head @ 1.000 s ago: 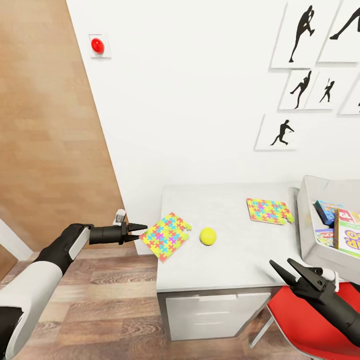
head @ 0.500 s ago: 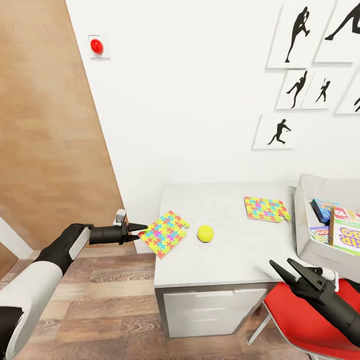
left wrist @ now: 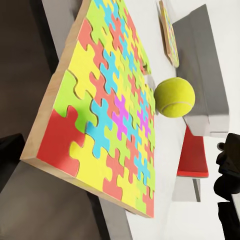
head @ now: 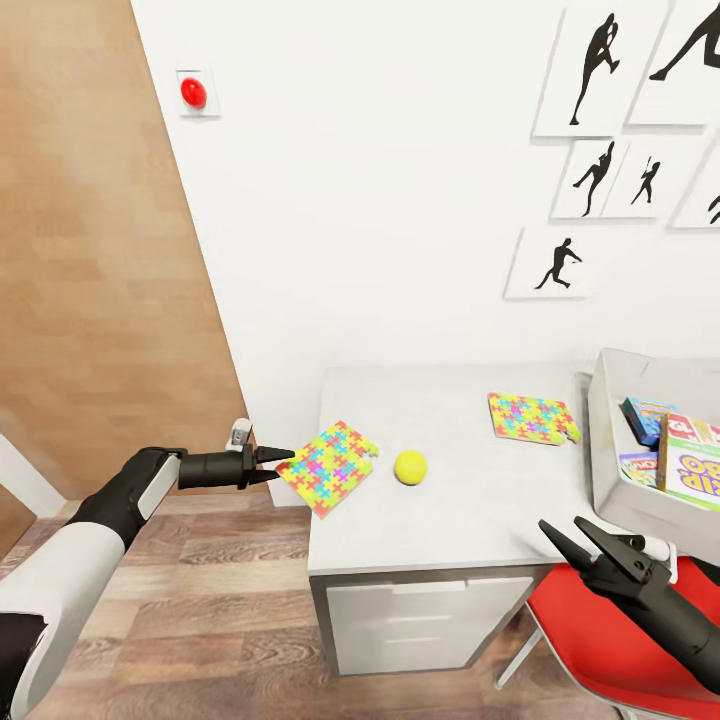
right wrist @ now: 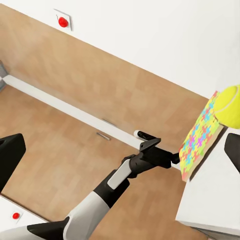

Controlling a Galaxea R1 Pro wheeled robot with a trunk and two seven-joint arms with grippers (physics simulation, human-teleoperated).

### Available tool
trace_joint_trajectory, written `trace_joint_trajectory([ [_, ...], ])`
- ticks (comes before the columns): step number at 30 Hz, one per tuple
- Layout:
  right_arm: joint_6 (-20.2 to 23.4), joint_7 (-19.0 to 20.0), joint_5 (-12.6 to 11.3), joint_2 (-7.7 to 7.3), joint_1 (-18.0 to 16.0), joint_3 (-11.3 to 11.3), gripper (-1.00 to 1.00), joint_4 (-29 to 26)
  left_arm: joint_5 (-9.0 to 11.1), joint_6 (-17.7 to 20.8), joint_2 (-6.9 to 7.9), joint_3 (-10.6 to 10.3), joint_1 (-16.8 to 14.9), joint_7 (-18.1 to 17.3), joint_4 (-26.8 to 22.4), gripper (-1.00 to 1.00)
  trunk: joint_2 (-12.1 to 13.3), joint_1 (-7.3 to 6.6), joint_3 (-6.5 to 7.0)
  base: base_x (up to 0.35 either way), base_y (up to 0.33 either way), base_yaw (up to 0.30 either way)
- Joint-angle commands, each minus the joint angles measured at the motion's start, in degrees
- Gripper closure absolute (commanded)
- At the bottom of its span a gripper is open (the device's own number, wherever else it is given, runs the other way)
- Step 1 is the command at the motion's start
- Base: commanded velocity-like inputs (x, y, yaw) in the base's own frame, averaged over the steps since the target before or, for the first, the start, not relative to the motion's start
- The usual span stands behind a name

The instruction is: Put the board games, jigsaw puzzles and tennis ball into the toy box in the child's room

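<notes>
- The black right gripper [head: 580,535] hangs spread open and empty, low before the pale grey table [head: 470,510].
- The black left gripper [head: 280,465], wide open, stands around the overhanging corner of the multicoloured flat jigsaw puzzle [head: 330,467]; nothing has shifted in the last half-second, so closing on the corner comes next.
- The yellow tennis ball [head: 410,467] sits beside it.
- The grey toy box [head: 603,440] already holds board games.

Red chair [head: 600,640], red wall button [head: 193,92], silhouette pictures [head: 600,70].
</notes>
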Motion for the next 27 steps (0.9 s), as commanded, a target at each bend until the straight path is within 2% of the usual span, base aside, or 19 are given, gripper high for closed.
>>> trace_joint_trajectory([
  [1,0.26,0.15,0.02,0.0,-0.03,-0.04,-1.0,-0.01,0.24,0.28,0.06,-0.24,-0.05,-0.08,0.01,-1.0,-0.03,0.0,-0.05,0.0,0.0,0.0],
  [14,0.26,0.15,0.02,0.08,-0.07,-0.04,-1.0,0.04,0.24,0.44,0.06,-0.32,-0.05,-0.26,0.02,-1.0,-0.03,0.0,-0.05,0.0,0.0,0.0],
  [15,0.26,0.15,0.02,0.09,-0.04,-0.04,-1.0,0.03,0.24,0.41,0.06,-0.32,-0.05,-0.35,0.01,1.0,-0.03,0.0,-0.05,0.0,0.0,0.0],
  [27,0.26,0.15,0.02,0.09,-0.05,-0.04,-1.0,0.01,0.24,0.45,0.06,-0.33,-0.05,-1.38,0.02,1.0,-0.03,0.0,-0.05,0.0,0.0,0.0],
])
